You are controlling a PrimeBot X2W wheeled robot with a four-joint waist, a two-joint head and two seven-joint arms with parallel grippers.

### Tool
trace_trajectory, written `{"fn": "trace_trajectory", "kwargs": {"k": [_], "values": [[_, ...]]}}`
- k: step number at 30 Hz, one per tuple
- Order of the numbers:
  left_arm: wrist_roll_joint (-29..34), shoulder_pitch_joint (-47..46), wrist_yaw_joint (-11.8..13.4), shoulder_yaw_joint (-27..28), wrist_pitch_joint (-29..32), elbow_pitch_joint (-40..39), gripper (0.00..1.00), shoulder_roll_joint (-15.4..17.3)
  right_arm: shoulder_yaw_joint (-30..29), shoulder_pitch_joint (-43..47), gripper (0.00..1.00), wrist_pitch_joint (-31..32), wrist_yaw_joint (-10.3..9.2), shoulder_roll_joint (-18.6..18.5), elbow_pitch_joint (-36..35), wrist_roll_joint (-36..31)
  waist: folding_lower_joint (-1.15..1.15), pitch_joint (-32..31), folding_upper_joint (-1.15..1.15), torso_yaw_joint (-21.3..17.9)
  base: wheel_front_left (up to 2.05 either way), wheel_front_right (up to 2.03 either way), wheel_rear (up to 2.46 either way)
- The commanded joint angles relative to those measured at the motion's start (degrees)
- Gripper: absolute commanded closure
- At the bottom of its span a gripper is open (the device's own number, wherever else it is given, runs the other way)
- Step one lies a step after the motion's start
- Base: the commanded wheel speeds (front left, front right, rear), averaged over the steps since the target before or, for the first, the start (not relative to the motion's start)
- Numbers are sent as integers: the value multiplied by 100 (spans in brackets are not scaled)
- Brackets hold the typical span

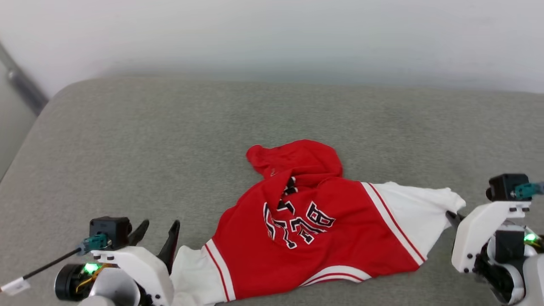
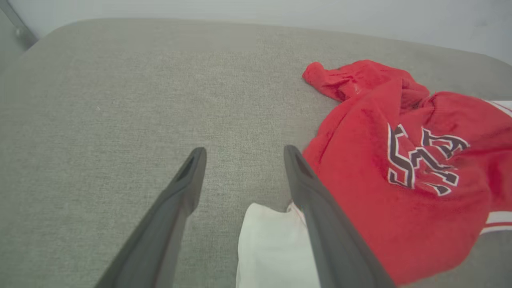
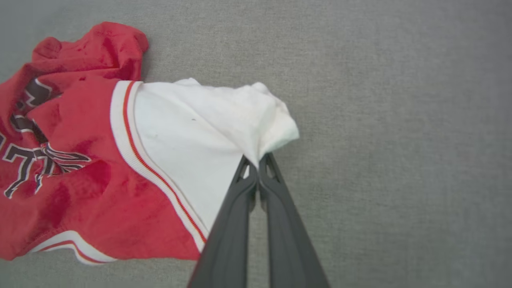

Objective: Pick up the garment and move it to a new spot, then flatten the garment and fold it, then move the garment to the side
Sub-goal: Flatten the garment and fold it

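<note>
The garment [image 1: 306,229] is a red jersey with white sleeves, striped trim and black white-edged lettering, lying rumpled on the grey cushion [image 1: 170,140]. My right gripper [image 3: 256,159] is shut on the edge of its white sleeve [image 3: 208,124]; in the head view that gripper [image 1: 451,216] sits at the sleeve's right tip. My left gripper [image 1: 158,229] stands open at the lower left, just above the other white sleeve [image 1: 191,272]. In the left wrist view the left gripper [image 2: 242,154] has this sleeve [image 2: 272,248] lying between and under its fingers, and the garment [image 2: 400,160] spreads to the right.
A pale wall [image 1: 272,34] rises behind the cushion. The cushion's rounded left corner [image 1: 63,93] drops away at the left, beside a dark slanted bar [image 1: 21,80]. Bare grey fabric stretches behind and to the left of the jersey.
</note>
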Motion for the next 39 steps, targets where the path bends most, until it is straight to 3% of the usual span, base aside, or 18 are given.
{"fn": "trace_trajectory", "kwargs": {"k": [1,8,14,18,21,33,39], "values": [[-184,80,-84,15,253,39,0,78,-47,190,100,63,-2,87,-194,-51,0,-50,0,-252,0,0,0],[-984,564,-350,-168,1696,226,0,477,-60,597,100,270,-2,379,-842,-189,0,129,0,-795,0,0,0],[-1379,893,-222,-311,2632,314,0,679,-67,694,100,258,-2,517,-1008,-140,0,357,0,-939,0,0,0],[-1635,935,-243,-522,3236,544,0,645,-42,678,100,242,-2,588,-1029,-148,0,480,0,-955,0,0,0],[-1651,840,-265,-626,3365,640,100,552,-27,636,100,214,-2,618,-1002,-141,0,509,0,-948,0,0,0],[-681,91,-161,-329,1756,288,100,483,-154,787,100,-134,-2,585,-1062,-268,0,61,0,-653,0,0,0],[-320,-499,-153,-289,1364,-40,100,413,-185,505,100,-394,-2,496,-987,-325,0,-224,0,-584,0,0,0]]}}
